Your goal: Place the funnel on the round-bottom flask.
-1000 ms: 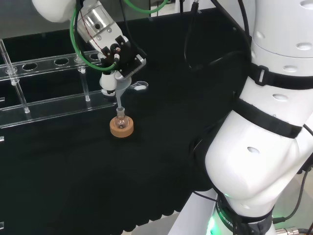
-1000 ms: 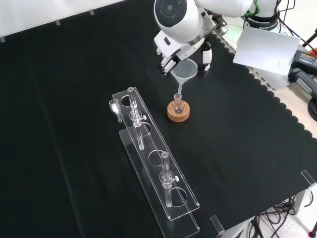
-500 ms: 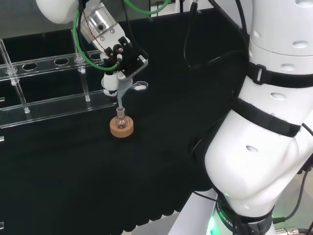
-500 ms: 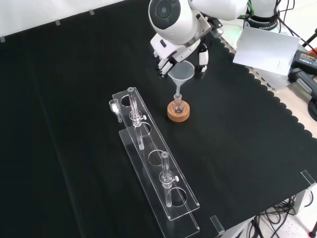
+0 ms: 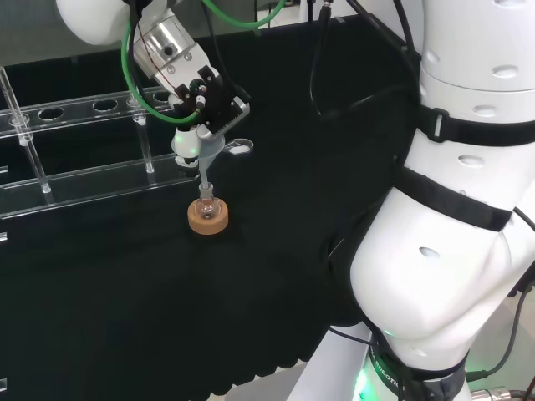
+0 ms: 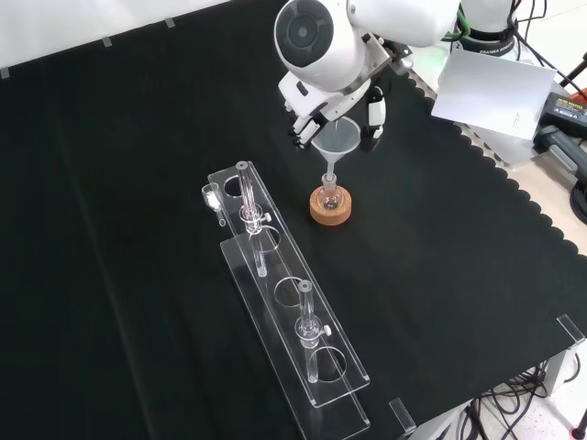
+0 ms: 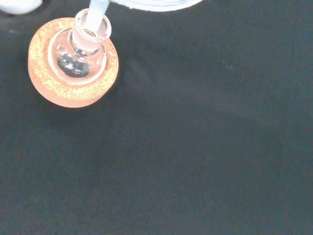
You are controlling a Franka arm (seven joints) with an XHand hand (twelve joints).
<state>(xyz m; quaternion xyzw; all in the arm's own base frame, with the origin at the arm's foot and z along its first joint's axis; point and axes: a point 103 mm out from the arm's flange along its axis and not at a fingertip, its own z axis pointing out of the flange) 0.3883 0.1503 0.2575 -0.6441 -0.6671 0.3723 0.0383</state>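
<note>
A small round-bottom flask stands upright in a cork ring near the middle of the cloth. Above it the hand is curled round the cone of a clear funnel. The funnel's stem reaches down into the flask's neck. In the head view the hand holds the funnel tilted a little over the flask and cork ring. The wrist view has the funnel's stem entering the mouth of the flask, which sits in the cork ring.
A long clear rack with upright test tubes lies in front of the flask in the front view, and to the left of it as the rack in the head view. A small clear piece lies at the rack's far end. White paper sits beyond the cloth's edge.
The hand has shifted slightly left in the front view and the funnel has sunk a little. The stem stays at the flask's neck; flask and ring have not moved.
</note>
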